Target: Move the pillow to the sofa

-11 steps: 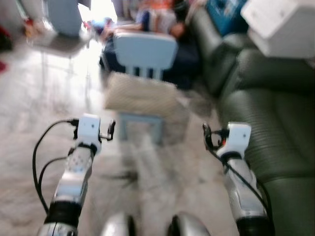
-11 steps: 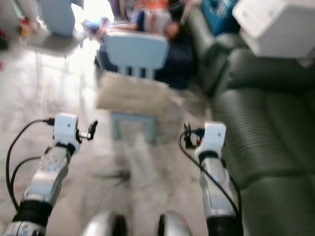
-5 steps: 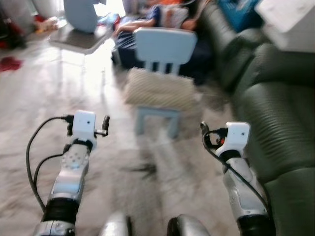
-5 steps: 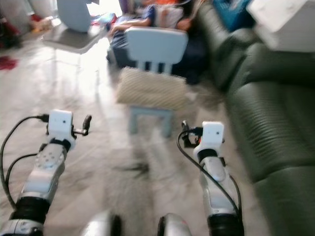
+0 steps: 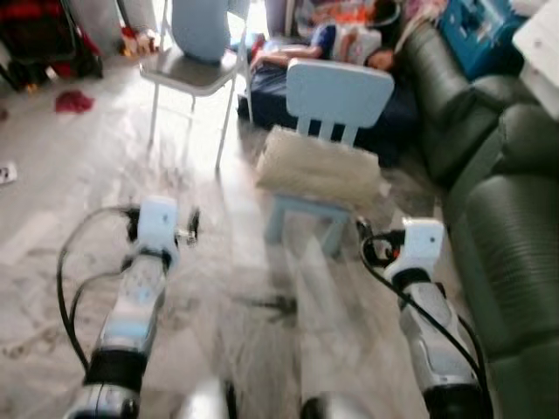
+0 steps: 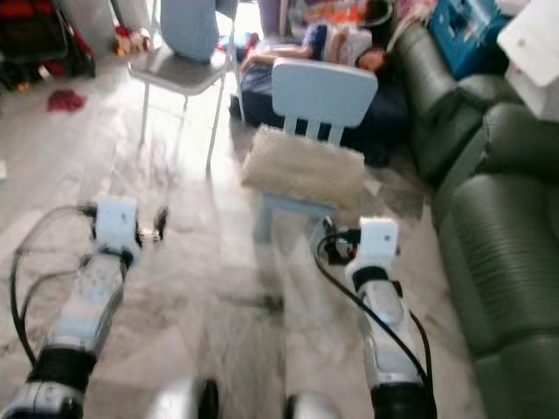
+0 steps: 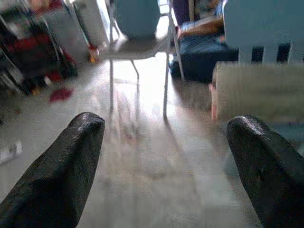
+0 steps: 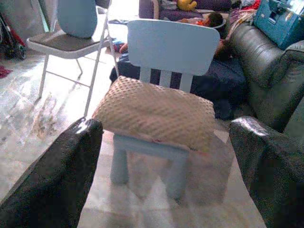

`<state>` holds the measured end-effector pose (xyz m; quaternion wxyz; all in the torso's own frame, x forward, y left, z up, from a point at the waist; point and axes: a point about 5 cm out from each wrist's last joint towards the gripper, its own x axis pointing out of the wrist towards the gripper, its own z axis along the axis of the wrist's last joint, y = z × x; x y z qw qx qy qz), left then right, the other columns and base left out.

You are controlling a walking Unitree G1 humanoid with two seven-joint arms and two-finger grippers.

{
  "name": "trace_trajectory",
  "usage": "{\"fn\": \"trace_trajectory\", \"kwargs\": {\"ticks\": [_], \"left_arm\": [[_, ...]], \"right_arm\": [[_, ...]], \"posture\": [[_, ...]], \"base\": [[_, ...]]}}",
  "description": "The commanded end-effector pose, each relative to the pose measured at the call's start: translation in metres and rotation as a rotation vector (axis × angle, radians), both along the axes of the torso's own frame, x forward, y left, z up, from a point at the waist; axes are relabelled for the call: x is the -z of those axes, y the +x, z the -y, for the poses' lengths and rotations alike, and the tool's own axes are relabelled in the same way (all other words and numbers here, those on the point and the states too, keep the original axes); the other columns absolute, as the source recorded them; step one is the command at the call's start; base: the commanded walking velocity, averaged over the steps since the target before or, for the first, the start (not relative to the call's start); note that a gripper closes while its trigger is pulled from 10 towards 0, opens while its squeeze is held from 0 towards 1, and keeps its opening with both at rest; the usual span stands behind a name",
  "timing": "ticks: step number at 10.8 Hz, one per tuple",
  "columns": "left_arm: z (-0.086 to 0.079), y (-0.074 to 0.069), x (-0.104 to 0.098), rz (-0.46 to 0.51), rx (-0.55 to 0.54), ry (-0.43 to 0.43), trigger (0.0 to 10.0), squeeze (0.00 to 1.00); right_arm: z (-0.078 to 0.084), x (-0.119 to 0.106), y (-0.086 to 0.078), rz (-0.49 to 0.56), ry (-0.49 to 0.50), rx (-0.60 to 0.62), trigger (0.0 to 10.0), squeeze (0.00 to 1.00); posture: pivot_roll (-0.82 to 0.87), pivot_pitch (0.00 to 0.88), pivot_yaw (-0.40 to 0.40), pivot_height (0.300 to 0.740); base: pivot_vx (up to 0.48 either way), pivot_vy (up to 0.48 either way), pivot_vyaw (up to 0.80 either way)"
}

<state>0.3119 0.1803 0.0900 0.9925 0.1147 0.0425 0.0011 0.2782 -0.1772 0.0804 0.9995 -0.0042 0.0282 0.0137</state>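
Marble floor [image 5: 52,227]: one pillow [image 8: 154,112] on one chair [image 8: 168,52]; both pincers [image 8: 166,161] [image 7: 161,156] spread.

Glossy marble floor [image 5: 105,175]. Pale blue child's chair [image 5: 336,96] centre frame; grey folding chair [image 5: 194,65] upper left. Dark green sofa [image 5: 515,218] right edge.

Head views smeared by motion, worst along lower edge. Left arm [image 5: 140,288] streaked; lower end cut by frame bottom. Right arm cut likewise. Sofa [image 5: 515,218] cut by right edge. Chair [image 8: 166,61] seat hidden under pillow [image 8: 156,111]. Person [image 6: 336,44] behind chair back, partly hidden. Box [image 5: 541,44] cut at corner.
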Motion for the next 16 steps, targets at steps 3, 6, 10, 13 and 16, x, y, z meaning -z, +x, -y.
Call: {"fn": "trace_trajectory", "kwargs": {"ticks": [3, 6, 10, 13, 16], "left_arm": [[0.013, 0.030, -0.040, 0.160, -0.016, -0.076, 10.0, 0.00], [0.012, 0.038, -0.043, 0.125, 0.053, -0.106, 10.0, 0.00], [-0.010, 0.004, -0.016, 0.008, 0.072, -0.130, 10.0, 0.00], [-0.009, -0.002, -0.011, -0.090, 0.147, -0.090, 10.0, 0.00], [-0.003, -0.014, -0.004, -0.124, 0.174, -0.140, 10.0, 0.00]], "right_arm": [[0.005, -0.002, 0.003, 0.008, -0.005, 0.017, 10.0, 0.00], [0.004, -0.001, -0.001, 0.009, 0.001, 0.025, 10.0, 0.00], [0.010, 0.011, -0.015, -0.034, -0.004, 0.043, 10.0, 0.00], [0.006, 0.013, -0.018, -0.042, -0.001, 0.032, 10.0, 0.00], [0.013, 0.012, -0.020, -0.042, -0.012, 0.049, 10.0, 0.00]], "posture": [[-0.06, 0.097, -0.035, 0.740], [-0.07, 0.101, -0.028, 0.740], [-0.06, 0.112, -0.027, 0.740], [-0.06, 0.116, -0.025, 0.740], [-0.07, 0.129, -0.031, 0.740]], "base": [[0.000, 0.000, 0.00], [0.000, 0.000, 0.00], [0.000, 0.000, 0.00], [0.000, 0.000, 0.00], [0.000, 0.000, 0.00]]}}
